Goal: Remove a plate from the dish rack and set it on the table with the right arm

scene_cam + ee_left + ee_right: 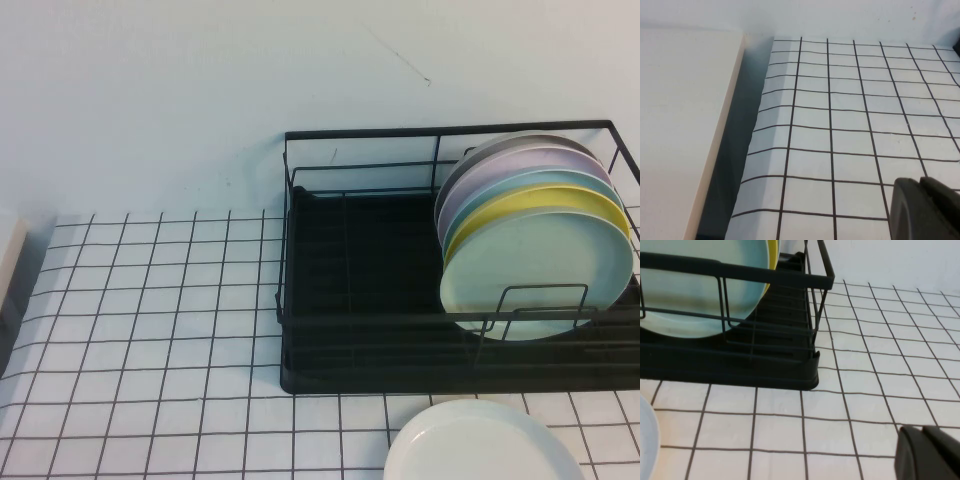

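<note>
The pale mint-green plate (540, 275) stands on edge at the front of a stack of several plates in the black wire dish rack (350, 300), at the rack's right end. It also shows behind the rack bars in the right wrist view (695, 290). The rack (790, 365) stands on the white gridded table (150, 330). My right gripper (922, 432) is shut and empty, low over the table in front of the rack. My left gripper (921, 187) is shut and empty over the table's left part. Neither gripper shows in the high view.
A white plate (485, 445) lies flat on the table in front of the rack, and its edge shows in the right wrist view (646, 440). A yellow plate (545, 205) stands behind the mint one. A cream block (685, 125) borders the table's left edge.
</note>
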